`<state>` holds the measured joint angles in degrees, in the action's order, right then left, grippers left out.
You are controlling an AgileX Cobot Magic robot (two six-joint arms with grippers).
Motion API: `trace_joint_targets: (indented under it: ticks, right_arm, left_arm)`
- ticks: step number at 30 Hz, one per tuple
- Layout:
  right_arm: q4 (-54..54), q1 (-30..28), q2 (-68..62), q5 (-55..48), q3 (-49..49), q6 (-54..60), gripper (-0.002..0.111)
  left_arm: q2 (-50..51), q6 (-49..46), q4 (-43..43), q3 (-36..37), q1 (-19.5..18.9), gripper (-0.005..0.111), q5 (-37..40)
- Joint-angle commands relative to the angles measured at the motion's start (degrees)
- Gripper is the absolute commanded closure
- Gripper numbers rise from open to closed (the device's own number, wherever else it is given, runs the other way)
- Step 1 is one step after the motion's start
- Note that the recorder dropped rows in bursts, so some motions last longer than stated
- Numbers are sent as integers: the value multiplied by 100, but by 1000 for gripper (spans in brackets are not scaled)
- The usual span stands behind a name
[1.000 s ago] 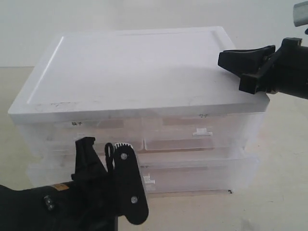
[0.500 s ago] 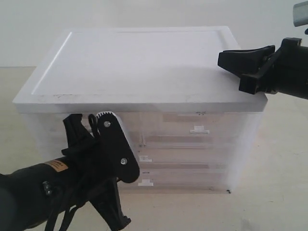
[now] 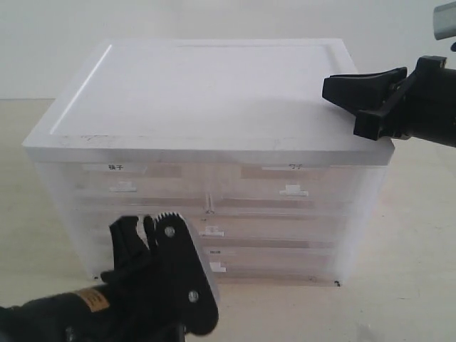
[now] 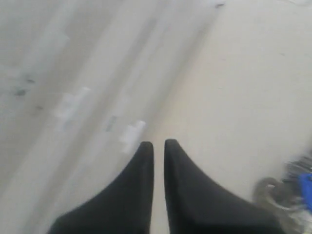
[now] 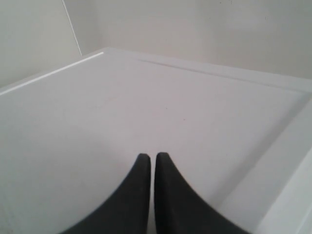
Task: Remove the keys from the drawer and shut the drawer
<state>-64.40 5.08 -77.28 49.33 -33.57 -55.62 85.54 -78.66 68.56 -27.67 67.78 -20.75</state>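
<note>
The translucent cabinet (image 3: 214, 114) shows all fronts flush. The unlabelled full-width drawer (image 3: 285, 229) with its small white handle (image 3: 212, 232) sits pushed in. Low in front of it, my left gripper (image 3: 139, 226) is shut and holds nothing. In the left wrist view that gripper (image 4: 155, 144) points at the blurred cabinet front near a white handle (image 4: 131, 136). The keys (image 4: 287, 195), with a blue fob (image 4: 307, 187), lie on the table beside it. They are hidden in the exterior view. My right gripper (image 3: 328, 88) rests shut on the cabinet's white lid (image 5: 146, 97).
Two labelled half-width drawers (image 3: 121, 187) (image 3: 293, 191) form the top row. A wide labelled drawer (image 3: 285, 265) is the lowest. The beige table (image 3: 413, 271) extends to the right of the cabinet. A pale wall stands behind.
The lower drawer front that stuck out a second ago now sits flush. The cabinet has shifted back and squared up. My left gripper rose to the drawer fronts, then dropped back low. The right arm stayed still.
</note>
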Motion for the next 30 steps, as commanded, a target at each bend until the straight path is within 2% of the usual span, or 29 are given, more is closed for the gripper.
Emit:
trace_joint_targets:
  ticks: [1, 4, 11, 20, 24, 27, 30]
  right_arm:
    - [-344, 14, -84, -421, 82, 26, 108]
    - [-322, 14, -84, -413, 82, 26, 108]
    - [-334, 14, -84, -413, 82, 26, 108]
    - [-323, 14, -84, -413, 82, 26, 108]
    - [-323, 14, -84, -413, 82, 26, 108]
    - [-323, 14, -84, -413, 82, 26, 108]
    - [-323, 14, -84, -413, 82, 26, 108]
  left_arm:
    - [-25, 70, 59, -38, 218, 102, 1631]
    - [-3, 93, 106, -105, 206, 102, 2350]
    - [512, 201, 106, -105, 206, 102, 2403]
    - [1210, 322, 106, -463, 206, 102, 2182]
    - [1496, 322, 106, -688, 193, 102, 1756]
    - [1662, 322, 106, -743, 40, 102, 1580]
    - [1796, 322, 55, -743, -279, 102, 1417]
